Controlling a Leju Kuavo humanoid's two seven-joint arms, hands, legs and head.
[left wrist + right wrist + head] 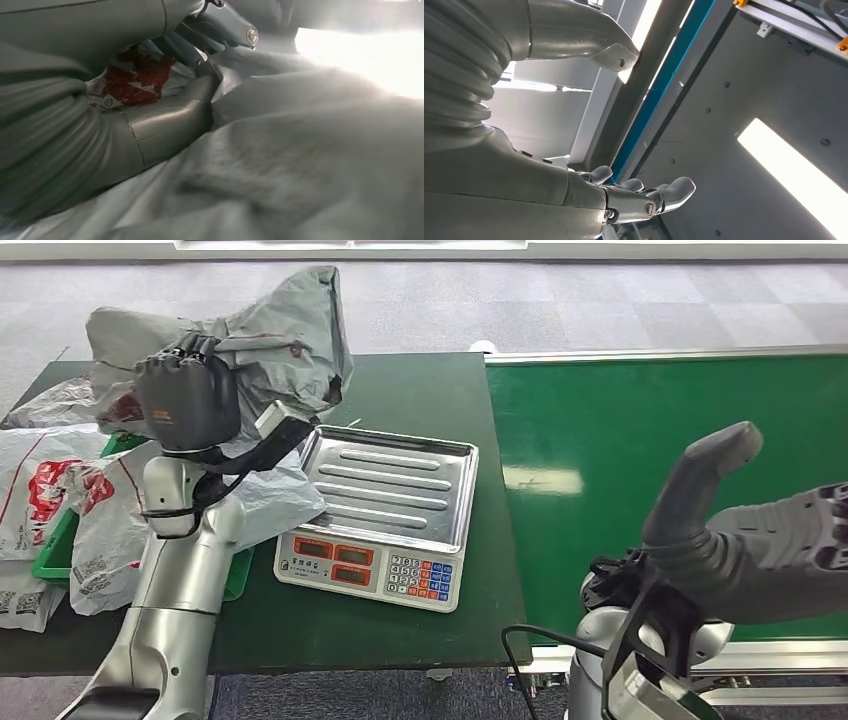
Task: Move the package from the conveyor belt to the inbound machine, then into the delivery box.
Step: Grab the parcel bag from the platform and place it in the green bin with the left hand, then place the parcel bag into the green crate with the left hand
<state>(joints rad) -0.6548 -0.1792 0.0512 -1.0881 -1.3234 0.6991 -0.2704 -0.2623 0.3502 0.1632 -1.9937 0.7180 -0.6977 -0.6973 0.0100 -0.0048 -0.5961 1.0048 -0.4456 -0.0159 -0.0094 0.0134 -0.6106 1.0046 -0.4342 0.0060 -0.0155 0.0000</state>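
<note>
green table (420, 390): left hand (187, 400) grips grey pkg (270, 340), raised.

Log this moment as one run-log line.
left hand: grips grey package, raised over bag pile | right hand: open, holds nothing, above conveyor belt | scale: tray bare | stage: package heading to delivery box

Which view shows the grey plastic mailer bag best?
Head view: the whole grey plastic mailer bag shows, crumpled, gripped by the left hand beside the scale. The left wrist view gives only blurred close-up folds. The right wrist view faces the ceiling.
</note>
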